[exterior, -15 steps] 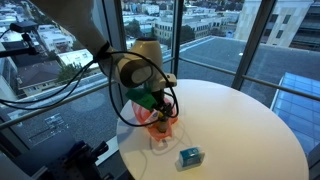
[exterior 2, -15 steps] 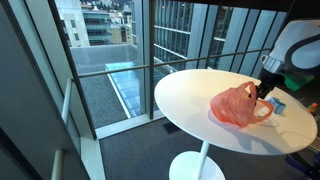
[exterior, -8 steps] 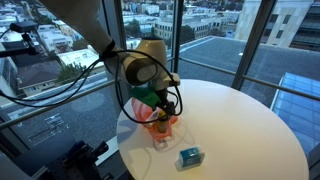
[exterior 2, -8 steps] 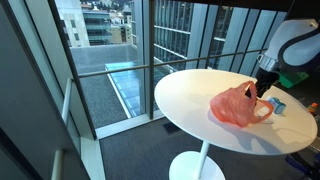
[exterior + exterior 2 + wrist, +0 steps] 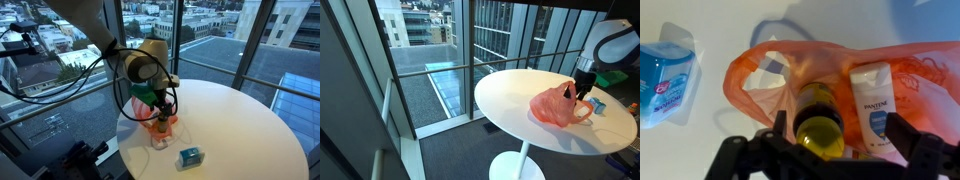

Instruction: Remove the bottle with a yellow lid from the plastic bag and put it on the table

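Observation:
An orange plastic bag (image 5: 760,75) lies on the round white table (image 5: 240,130); it also shows in both exterior views (image 5: 160,127) (image 5: 558,106). In its mouth lie a bottle with a yellow lid (image 5: 820,125), lid toward the camera, and a white Pantene bottle (image 5: 875,110) beside it. My gripper (image 5: 840,138) hovers just above the bag's opening with its jaws wide apart. The yellow-lidded bottle lies between the fingers, nearer one finger (image 5: 780,125), and neither finger touches it. In the exterior views the gripper (image 5: 155,105) (image 5: 582,92) points down into the bag.
A small blue box (image 5: 189,157) (image 5: 665,80) lies on the table beside the bag, near the front edge. Glass windows and a railing (image 5: 470,65) stand close behind the table. The table's edge (image 5: 495,110) drops to the floor.
The arm has shifted slightly over the bag. The jaws stay open.

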Controlling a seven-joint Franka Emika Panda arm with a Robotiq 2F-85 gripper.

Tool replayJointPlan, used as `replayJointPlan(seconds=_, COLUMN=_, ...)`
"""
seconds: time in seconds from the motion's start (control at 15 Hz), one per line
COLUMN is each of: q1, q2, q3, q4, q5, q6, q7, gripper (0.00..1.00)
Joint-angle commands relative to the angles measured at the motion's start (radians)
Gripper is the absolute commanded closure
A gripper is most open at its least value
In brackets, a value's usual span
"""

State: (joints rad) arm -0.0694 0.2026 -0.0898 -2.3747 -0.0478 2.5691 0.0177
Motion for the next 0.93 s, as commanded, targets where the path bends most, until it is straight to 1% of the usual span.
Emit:
replayJointPlan(seconds=0.0, q1=0.008, q2=-0.001, q3=0.005, q4=0.027, q5=0.019, q6=-0.056, q7=0.054, gripper=0.0)
replayJointPlan(seconds=0.67, q1=0.007, q2=0.058, q3=0.003, q4=0.114, q5=0.07, q6=-0.085, q7=0.124, gripper=0.0)
replayJointPlan(seconds=0.73, q1=0.008, q2=0.065, q3=0.002, q4=0.122, q5=0.068, q6=-0.087, q7=0.129, gripper=0.03)
replayJointPlan(seconds=0.87, q1=0.008, q2=0.073, q3=0.001, q4=0.13, q5=0.067, q6=-0.088, q7=0.137, gripper=0.24)
